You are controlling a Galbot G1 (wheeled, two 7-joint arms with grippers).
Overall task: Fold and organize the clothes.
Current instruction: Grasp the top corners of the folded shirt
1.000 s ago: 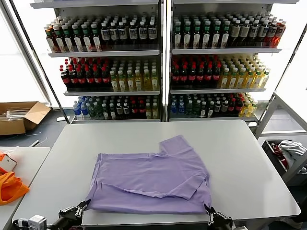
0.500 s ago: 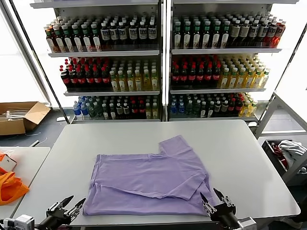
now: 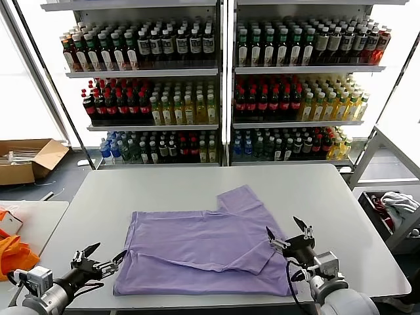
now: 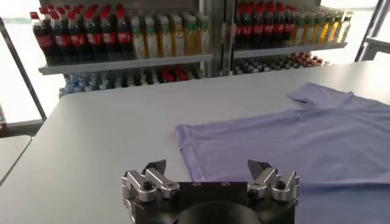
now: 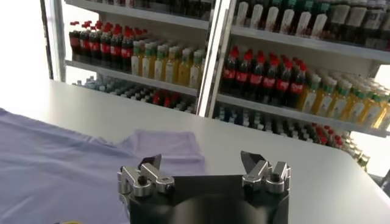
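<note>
While the shirt [image 3: 209, 248] lies flat at centre frame, long axis left to right, the left gripper [image 3: 102, 260] gapes wide beside its lower-left corner; the right gripper [image 3: 287, 235], equally wide, hovers over its right edge.

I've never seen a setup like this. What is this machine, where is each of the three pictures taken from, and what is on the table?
It is a robot with two arms, each ending in a gripper. The wide picture comes from a camera on its head, looking down at a grey table. The other two come from cameras on its wrists, each looking out past that arm's own fingers.

On the table lies a lavender T-shirt, partly folded. The left gripper hovers by the shirt's near left corner; the right gripper is at its right edge. Both are open and hold nothing.

Behind the table stand shelves of drink bottles. A cardboard box sits on the floor to the left.
</note>
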